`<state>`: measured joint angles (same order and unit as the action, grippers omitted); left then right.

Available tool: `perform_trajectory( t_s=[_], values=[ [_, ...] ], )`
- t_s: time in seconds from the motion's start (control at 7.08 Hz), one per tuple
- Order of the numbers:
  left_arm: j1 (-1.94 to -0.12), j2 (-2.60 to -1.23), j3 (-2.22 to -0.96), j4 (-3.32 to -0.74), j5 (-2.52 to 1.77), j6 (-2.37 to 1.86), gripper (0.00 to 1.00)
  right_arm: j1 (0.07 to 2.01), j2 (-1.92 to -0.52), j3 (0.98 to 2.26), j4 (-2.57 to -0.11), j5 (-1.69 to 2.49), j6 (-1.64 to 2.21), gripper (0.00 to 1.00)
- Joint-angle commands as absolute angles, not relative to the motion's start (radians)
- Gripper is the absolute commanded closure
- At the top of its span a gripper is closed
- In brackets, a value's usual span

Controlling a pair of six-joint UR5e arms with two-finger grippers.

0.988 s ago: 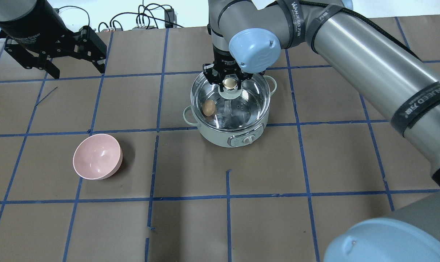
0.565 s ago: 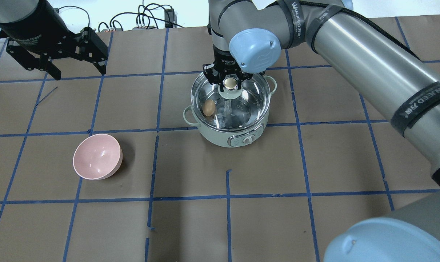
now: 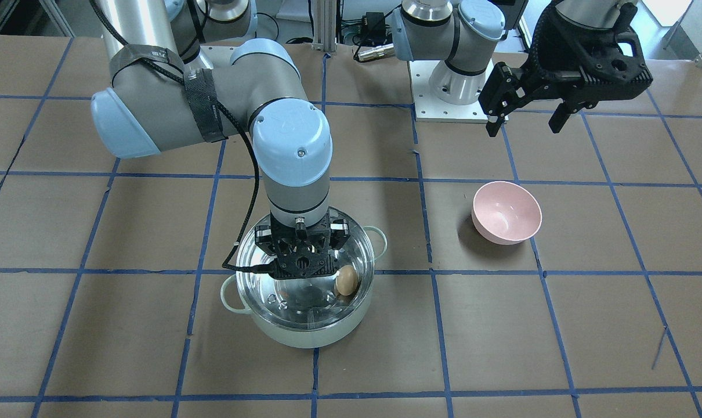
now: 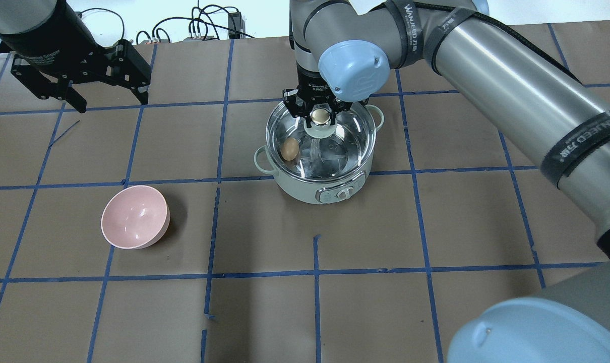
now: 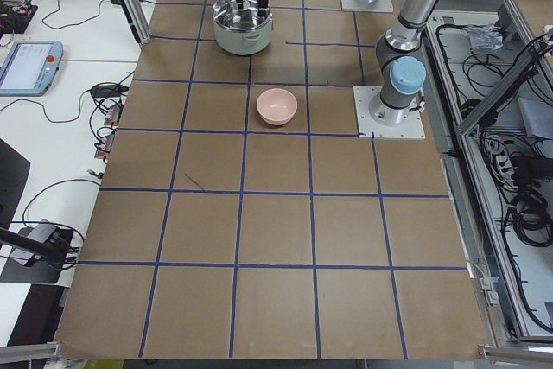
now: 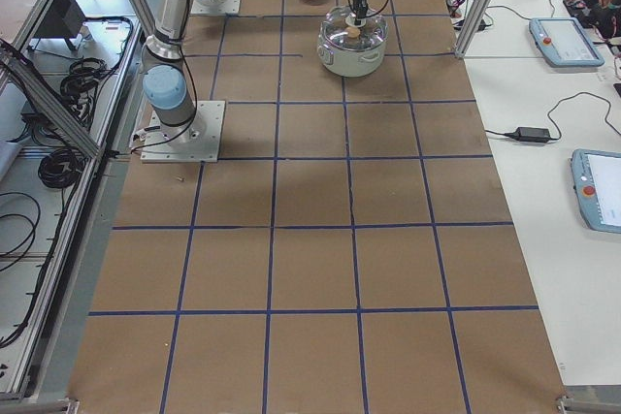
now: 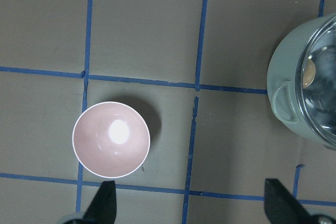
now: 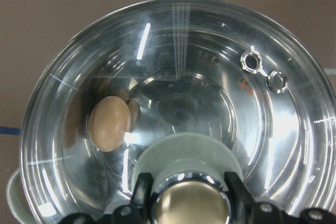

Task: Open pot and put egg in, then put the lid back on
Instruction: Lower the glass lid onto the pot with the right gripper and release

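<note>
R arm has this one. right gripper [image 4: 320,116] points straight down over the pot [image 4: 310,190], fingers [image 8: 140,195] pinching the knob [image 8: 190,205] of the lid [image 8: 220,61] from both sides. Glass disc sits flat under the wrist. In the wrist view its edge lines up w/ the pot rim all round: concentric, no overhang. Can't tell from any view whether the glass is fully seated on the rim or just above it; side cams too small.

egg [image 4: 289,149] is inside on the pot floor, under the glass, robot's left of centre, near the wall. It lies on its side, long axis approx along the wall, well clear of knob + fingers.

Key relation: lid is directly under the gripper and directly over the pot opening, so imo what's left is vertical only, no lateral fix. Lid is round, so yaw doesn't matter. Judgement: last step, nearly done. Next = settle down if not seated, let go, lift straight up. Risk: any sideways drag on release shifts the lid off the rim.

left gripper [image 4: 111,100] is spread wide, holding nothing, over the far-left of the table [image 4: 436,227], well apart from the pot. Its cam looks down on the bowl [image 4: 135,217], pot only at frame edge. Not needed here.
</note>
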<state>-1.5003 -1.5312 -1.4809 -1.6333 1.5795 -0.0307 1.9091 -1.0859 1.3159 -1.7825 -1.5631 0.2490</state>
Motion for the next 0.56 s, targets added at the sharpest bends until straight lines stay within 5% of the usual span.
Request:
perform_trajectory(
  t_s=[0.0,0.14,0.42],
  values=[
    [-1.5,-1.531,-1.483,-1.632,1.58,-0.031,0.0,1.908,-1.085,1.316,-1.792,-1.565,0.253,0.47],
    [-1.5,-1.531,-1.482,-1.632,1.578,-0.031,0.0,1.905,-1.088,1.31,-1.796,-1.56,0.255,0.18],
    [-1.5,-1.531,-1.482,-1.632,1.577,-0.031,0.0,1.873,-1.174,1.314,-1.778,-1.52,0.265,0.08]
  ],
)
